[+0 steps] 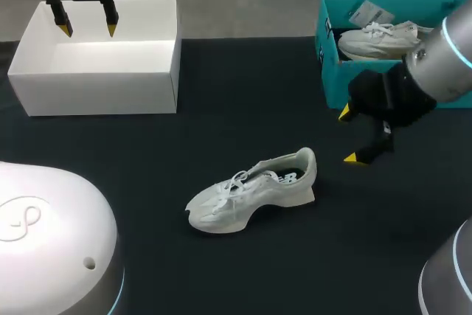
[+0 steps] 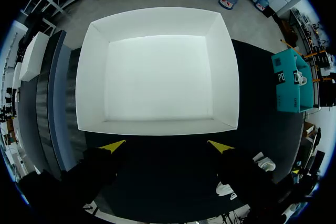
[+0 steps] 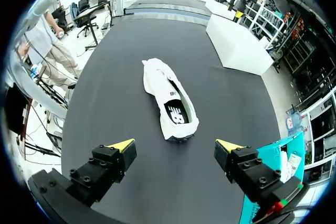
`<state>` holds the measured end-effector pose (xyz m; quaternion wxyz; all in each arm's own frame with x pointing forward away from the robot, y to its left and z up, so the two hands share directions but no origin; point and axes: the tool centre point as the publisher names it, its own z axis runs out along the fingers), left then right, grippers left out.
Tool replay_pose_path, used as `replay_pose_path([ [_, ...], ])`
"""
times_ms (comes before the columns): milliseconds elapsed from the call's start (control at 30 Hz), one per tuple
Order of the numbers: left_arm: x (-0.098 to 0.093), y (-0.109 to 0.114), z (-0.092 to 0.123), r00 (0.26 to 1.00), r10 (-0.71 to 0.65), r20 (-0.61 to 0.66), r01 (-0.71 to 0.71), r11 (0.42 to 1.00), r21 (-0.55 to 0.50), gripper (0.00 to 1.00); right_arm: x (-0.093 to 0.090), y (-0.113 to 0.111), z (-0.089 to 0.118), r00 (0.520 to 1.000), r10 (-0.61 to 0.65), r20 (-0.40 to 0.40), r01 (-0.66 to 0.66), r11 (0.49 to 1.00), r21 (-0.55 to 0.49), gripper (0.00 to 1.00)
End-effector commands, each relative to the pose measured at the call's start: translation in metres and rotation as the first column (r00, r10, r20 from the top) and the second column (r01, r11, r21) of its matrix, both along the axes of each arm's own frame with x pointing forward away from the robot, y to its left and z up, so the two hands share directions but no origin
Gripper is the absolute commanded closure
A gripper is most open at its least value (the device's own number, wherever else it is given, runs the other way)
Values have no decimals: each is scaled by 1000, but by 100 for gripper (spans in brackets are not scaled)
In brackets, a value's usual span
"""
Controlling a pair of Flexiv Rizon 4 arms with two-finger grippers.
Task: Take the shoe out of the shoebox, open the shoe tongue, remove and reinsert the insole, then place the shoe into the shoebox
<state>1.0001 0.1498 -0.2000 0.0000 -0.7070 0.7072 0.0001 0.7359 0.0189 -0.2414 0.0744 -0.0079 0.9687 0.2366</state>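
Teal shoebox [image 1: 332,88] holds a shoe [image 1: 380,40]; second shoe [image 1: 251,191] lies on the table [image 1: 243,94]; left pincer [image 1: 88,32], right pincer [image 1: 348,136] released.

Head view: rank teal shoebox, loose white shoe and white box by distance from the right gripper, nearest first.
1. Teal shoebox, just beside the right gripper, far right.
2. White shoe, lying mid-table.
3. White box, far left, below the left gripper.

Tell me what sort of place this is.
Probably a robot test bench: a black-topped table, a white laced sneaker, an open white cardboard box, plus the yellow-tipped left gripper and right gripper.
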Motion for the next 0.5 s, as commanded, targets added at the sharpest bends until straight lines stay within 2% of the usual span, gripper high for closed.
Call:
replay_pose_path([
  [33, 0, 0, 0, 1000, 0, 0, 0, 1000, 0, 0, -5, -41, -16, 1000, 28, -2, -26, 956, 291, 0],
  [167, 0, 0, 0, 1000, 0, 0, 0, 1000, 0, 0, -6, -54, -27, 999, -26, -22, 31, 958, 285, 0],
  [500, 0, 0, 0, 1000, 0, 0, 0, 1000, 0, 0, -5, -56, -44, 998, 15, 63, -35, 942, 333, 0],
])
